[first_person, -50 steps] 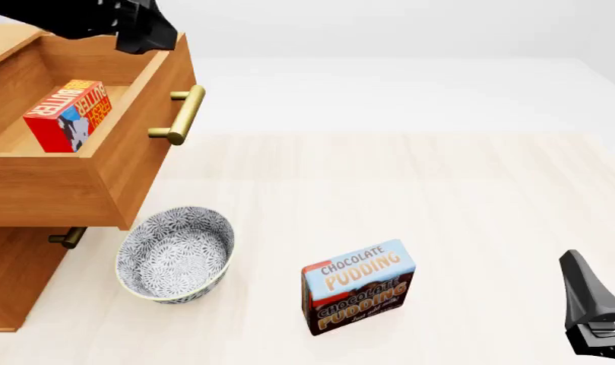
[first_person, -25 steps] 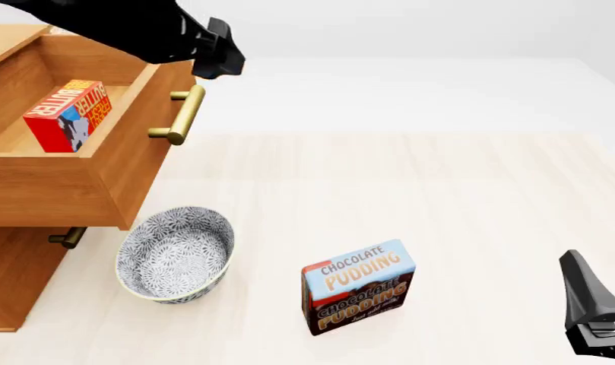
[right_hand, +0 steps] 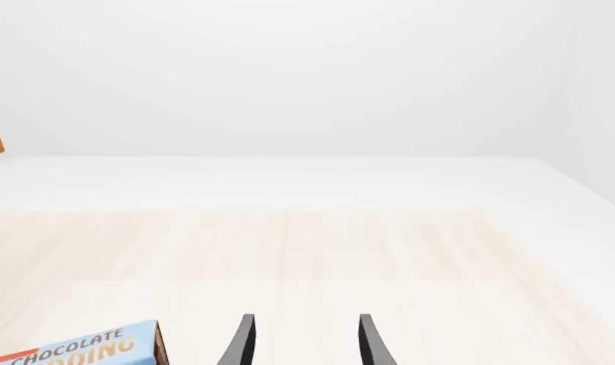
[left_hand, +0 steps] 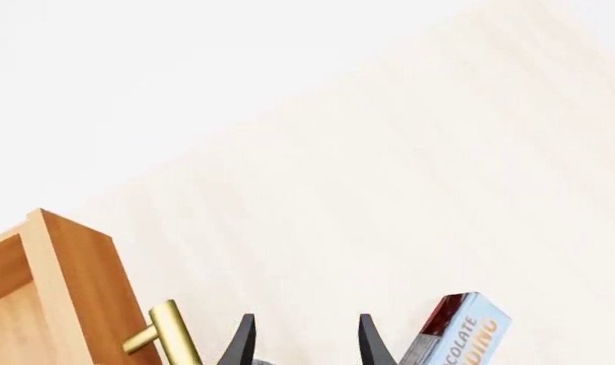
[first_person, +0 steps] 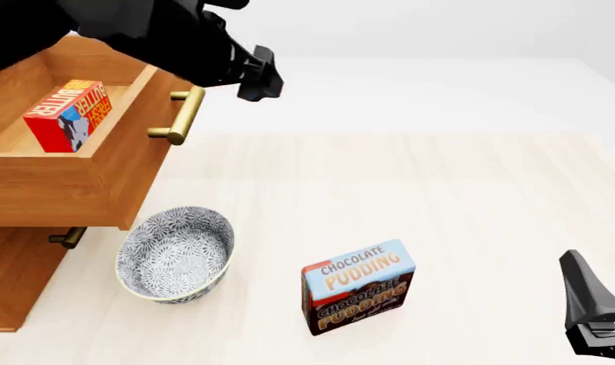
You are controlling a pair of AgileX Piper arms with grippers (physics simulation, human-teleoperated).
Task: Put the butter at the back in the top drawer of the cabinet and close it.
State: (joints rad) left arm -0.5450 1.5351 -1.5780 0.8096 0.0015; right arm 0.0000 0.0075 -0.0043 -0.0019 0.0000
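The left arm reaches over the open top drawer (first_person: 79,171) of the cabinet (first_person: 8,281), its gripper (first_person: 258,80) hanging empty just past the brass handle (first_person: 180,115), fingers spread apart. The butter (first_person: 68,115) stands inside the drawer. The right gripper (right_hand: 302,342) rests low at the table's near right edge, its fingers parted and empty, well to the right of the pudding box (first_person: 358,287) and a patterned bowl (first_person: 175,255).

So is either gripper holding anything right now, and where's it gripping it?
Nothing is held. The left gripper is open and empty beside the drawer handle; the right gripper is open and empty too. The butter lies in the drawer.
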